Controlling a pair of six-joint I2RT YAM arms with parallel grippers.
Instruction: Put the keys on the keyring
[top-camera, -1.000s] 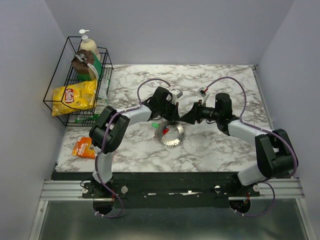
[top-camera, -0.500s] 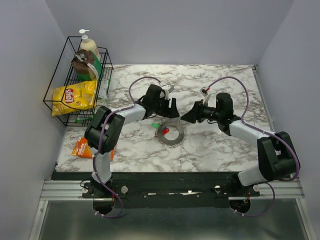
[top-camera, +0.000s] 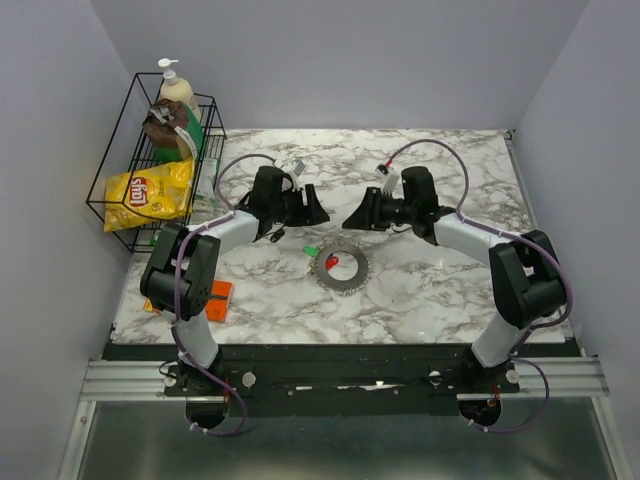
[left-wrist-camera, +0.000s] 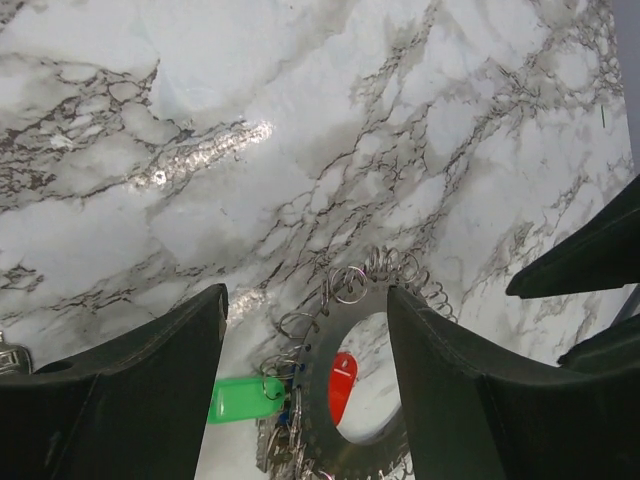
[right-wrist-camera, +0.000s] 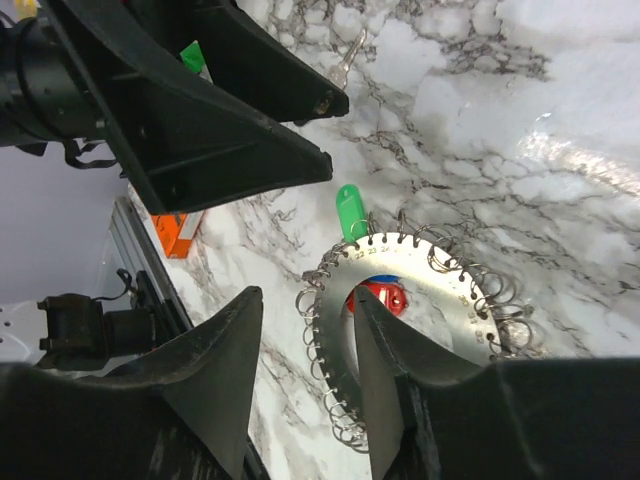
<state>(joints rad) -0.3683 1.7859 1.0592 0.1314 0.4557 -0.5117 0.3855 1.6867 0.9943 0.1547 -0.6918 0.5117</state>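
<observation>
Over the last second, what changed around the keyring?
The left gripper, shut a second ago, opened and drew back toward the far side of the table; it holds nothing. The right gripper moved left, open and empty. The keyring, the green key at its edge and the red key inside it stayed put.

Overhead rear view, wrist views sharing keyring (top-camera: 360, 268)

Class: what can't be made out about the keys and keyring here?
- Left wrist: keyring lower part cut off by the bottom edge.
- Right wrist: its lower part hidden behind the right gripper.
- Top view: green key too small to tell whether it is on the ring.
</observation>
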